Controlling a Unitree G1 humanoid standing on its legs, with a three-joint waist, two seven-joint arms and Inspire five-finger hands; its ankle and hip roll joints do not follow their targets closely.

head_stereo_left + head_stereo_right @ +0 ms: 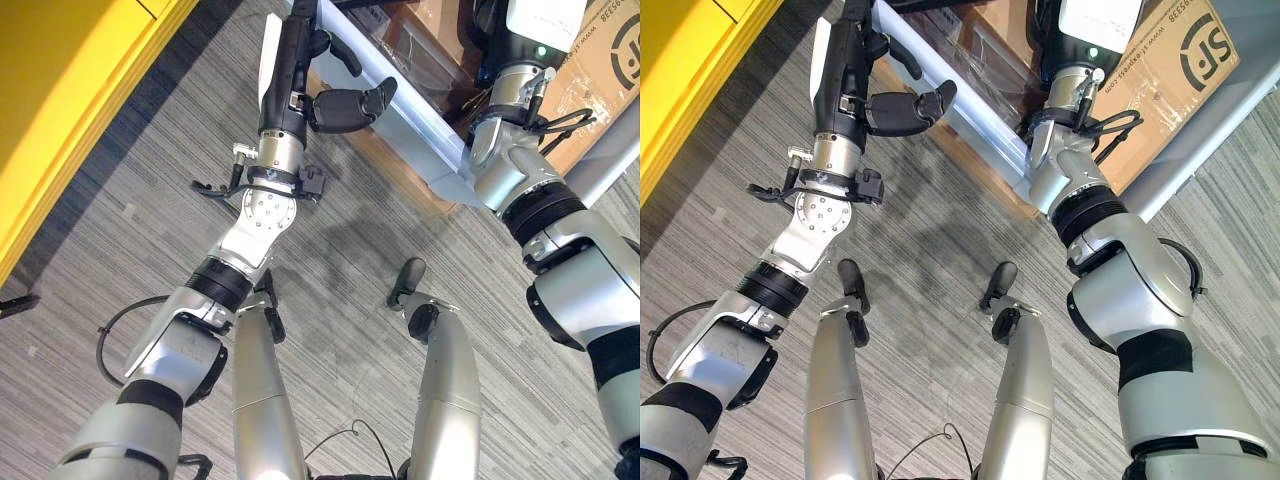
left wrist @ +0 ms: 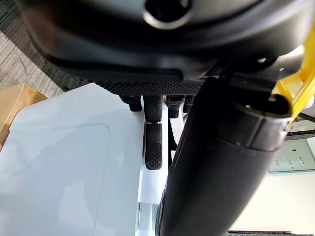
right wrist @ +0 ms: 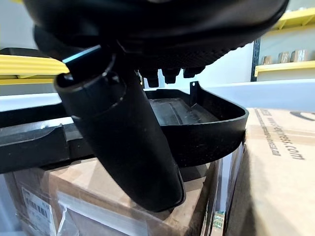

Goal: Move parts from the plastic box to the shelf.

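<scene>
Both hands reach over the pale box's rim (image 1: 400, 105): the left hand (image 1: 300, 60) lies straight-fingered against the box's side wall, while the right hand (image 3: 123, 142) hangs above a black tray (image 3: 206, 123) — its fingers hidden, grip unclear.

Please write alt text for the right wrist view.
The right hand hangs close above a black plastic tray, its thumb pointing down in front. The tray rests on cardboard boxes.
</scene>
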